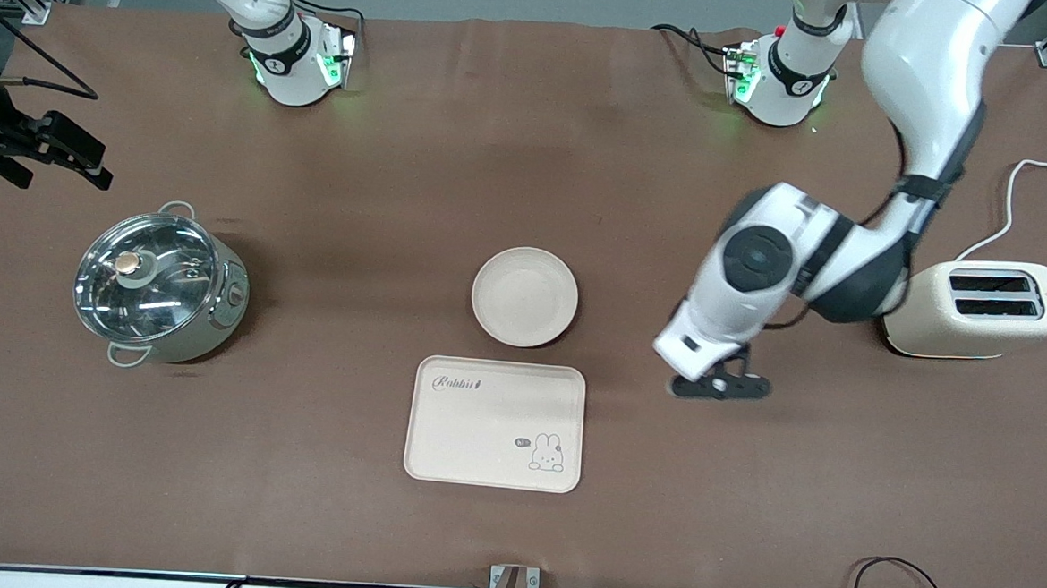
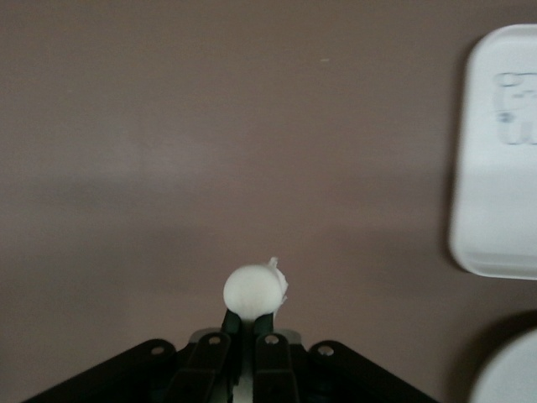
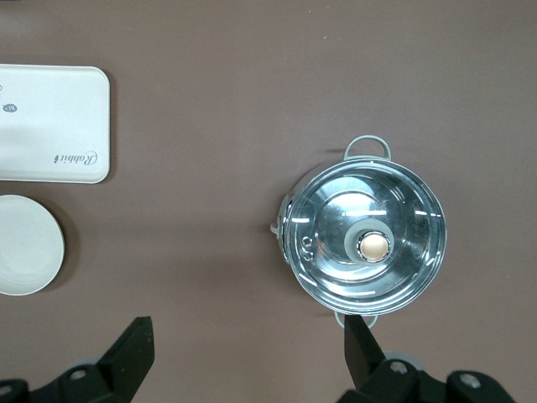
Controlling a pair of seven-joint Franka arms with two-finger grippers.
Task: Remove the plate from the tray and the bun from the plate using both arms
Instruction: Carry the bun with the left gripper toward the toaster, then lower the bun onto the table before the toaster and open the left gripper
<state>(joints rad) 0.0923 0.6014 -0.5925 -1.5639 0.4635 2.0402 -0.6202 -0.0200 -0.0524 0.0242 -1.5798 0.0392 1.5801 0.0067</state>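
Observation:
The plate (image 1: pixel 524 296) is a round cream dish on the brown table, just farther from the front camera than the rabbit tray (image 1: pixel 496 423). My left gripper (image 1: pixel 720 385) hangs low over the bare table between the tray and the toaster. In the left wrist view it (image 2: pixel 252 321) is shut on the bun (image 2: pixel 255 293), a small white lump at its fingertips. The bun is hidden in the front view. My right gripper (image 1: pixel 64 162) is open and empty, high over the right arm's end of the table; in its wrist view (image 3: pixel 247 336) the plate (image 3: pixel 25 243) shows at the edge.
A steel pot with a glass lid (image 1: pixel 158 282) stands toward the right arm's end, also in the right wrist view (image 3: pixel 365 239). A cream toaster (image 1: pixel 980 309) with a white cord stands at the left arm's end. The tray shows in both wrist views (image 2: pixel 495 168) (image 3: pixel 50 126).

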